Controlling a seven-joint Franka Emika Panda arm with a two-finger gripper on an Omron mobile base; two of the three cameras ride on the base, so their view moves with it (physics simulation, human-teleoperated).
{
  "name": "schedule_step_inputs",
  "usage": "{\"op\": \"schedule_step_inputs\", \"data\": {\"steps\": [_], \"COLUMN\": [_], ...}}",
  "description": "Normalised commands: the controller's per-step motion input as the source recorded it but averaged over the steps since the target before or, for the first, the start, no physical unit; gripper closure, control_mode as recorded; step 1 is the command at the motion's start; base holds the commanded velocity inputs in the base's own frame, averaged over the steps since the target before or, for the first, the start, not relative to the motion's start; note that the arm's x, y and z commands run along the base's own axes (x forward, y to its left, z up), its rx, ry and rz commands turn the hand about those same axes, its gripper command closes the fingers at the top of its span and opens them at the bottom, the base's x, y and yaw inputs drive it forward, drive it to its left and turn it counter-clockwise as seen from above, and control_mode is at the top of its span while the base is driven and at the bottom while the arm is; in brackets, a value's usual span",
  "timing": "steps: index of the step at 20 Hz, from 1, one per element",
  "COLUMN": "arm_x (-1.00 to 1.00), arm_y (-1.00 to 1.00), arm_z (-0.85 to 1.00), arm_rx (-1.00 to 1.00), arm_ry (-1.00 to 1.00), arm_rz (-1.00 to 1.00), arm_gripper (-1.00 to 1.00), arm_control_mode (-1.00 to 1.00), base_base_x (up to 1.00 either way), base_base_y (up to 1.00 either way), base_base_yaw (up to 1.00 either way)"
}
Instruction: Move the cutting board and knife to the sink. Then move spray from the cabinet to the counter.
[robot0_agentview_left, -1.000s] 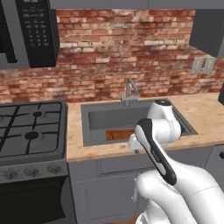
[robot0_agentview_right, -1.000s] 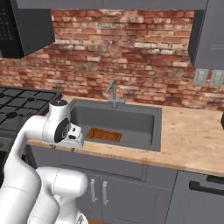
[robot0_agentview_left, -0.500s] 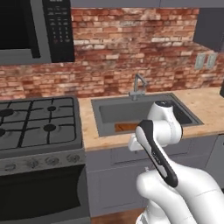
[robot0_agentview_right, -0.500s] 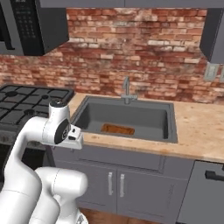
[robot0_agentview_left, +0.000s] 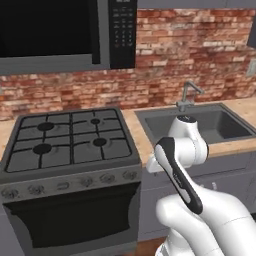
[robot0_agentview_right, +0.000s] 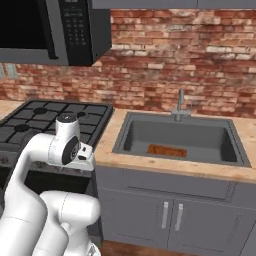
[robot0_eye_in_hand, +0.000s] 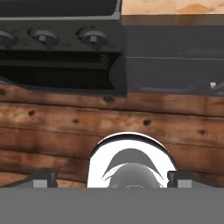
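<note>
Lying flat on the floor of the sink (robot0_agentview_right: 135, 135), the cutting board (robot0_agentview_right: 167, 150) is seen, well apart from the end effector (robot0_eye_in_hand: 112, 179), which is spread wide and empty.

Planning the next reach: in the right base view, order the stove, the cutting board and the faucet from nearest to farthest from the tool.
1. Stove: the tool hangs by its front right corner.
2. Cutting board: to the right, lying in the sink.
3. Faucet: behind the sink, at the brick wall.
</note>
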Motion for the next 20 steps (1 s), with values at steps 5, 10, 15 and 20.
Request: {"op": "schedule_step_inputs", "data": {"steps": [5, 10, 15, 20], "arm_x": [0.00, 0.00, 0.00, 0.00], "arm_y": [0.00, 0.00, 0.00, 0.00], "arm_z": [0.00, 0.00, 0.00, 0.00], "arm_rx": [0.00, 0.00, 0.00, 0.00], "arm_ry": [0.00, 0.00, 0.00, 0.00], "arm_rz": [0.00, 0.00, 0.00, 0.00], "arm_gripper": [-1.00, -1.00, -1.00, -1.00], "arm_control_mode": [1.00, 1.00, 1.00, 1.00], "base_base_x": [0.00, 0.00, 0.00, -0.21], "base_base_y": [0.88, 0.94, 0.94, 0.82], "base_base_yaw": [-0.01, 0.01, 0.02, 0.01]}}
